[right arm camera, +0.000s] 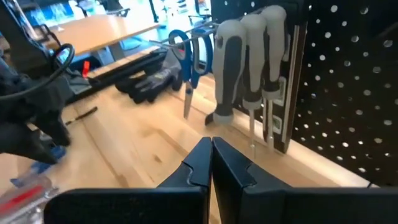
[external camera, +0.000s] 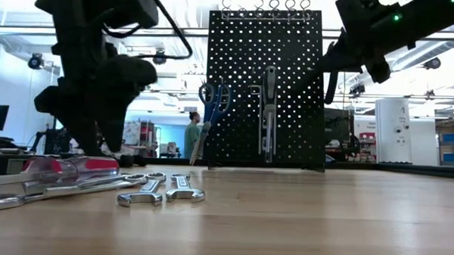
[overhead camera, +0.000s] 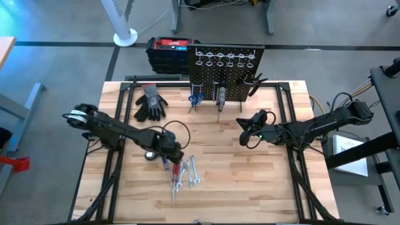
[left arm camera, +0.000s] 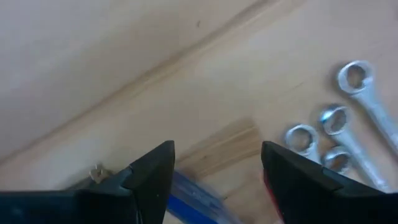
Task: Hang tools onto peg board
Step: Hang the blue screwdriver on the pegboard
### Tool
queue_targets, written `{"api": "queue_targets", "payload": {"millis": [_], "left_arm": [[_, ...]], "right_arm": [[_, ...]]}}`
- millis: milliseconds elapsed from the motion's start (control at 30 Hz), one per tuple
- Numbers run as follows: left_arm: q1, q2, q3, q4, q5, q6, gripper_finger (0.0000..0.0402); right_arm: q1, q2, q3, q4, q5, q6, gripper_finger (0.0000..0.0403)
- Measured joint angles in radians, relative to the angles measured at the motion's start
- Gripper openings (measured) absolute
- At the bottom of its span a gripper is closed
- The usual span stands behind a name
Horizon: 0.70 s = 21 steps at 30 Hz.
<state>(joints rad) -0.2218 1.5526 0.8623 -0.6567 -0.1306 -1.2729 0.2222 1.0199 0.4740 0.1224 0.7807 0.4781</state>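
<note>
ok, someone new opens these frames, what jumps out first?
Probably the black peg board standing at the table's far edge, with blue scissors and grey-handled tools already hanging on it. Next, the left gripper, fingers open, low over the screwdrivers and wrenches lying near the table's middle. The right gripper waits shut in front of the board.

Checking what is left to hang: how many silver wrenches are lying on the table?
3, possibly more. The wrenches lie side by side on the table, near its front middle, just right of the red and blue screwdrivers. The left tool hovers there and may hide another.
</note>
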Motion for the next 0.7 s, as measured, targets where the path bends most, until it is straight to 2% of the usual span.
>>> {"api": "queue_targets", "payload": {"millis": [133,267,433,567,700], "left_arm": [[-0.016,0.083,0.066,-0.091,0.027,-0.073,0.023],[-0.043,0.138,0.169,-0.27,0.024,-0.148,0.023],[-0.082,0.163,0.282,-0.424,-0.036,-0.235,0.023],[-0.115,0.159,0.318,-0.426,-0.076,-0.344,0.023],[-0.151,0.158,0.301,-0.413,-0.085,-0.495,0.023]], "right_arm": [[0.0,-0.008,-0.001,-0.041,0.009,-0.023,0.0003],[-0.001,-0.021,-0.02,-0.064,0.02,-0.035,0.0003],[-0.017,-0.035,-0.064,-0.066,0.043,-0.035,0.0003],[-0.04,-0.042,-0.096,-0.062,0.042,-0.034,0.0003],[-0.057,-0.066,-0.137,-0.028,0.033,-0.034,0.0003]]}}
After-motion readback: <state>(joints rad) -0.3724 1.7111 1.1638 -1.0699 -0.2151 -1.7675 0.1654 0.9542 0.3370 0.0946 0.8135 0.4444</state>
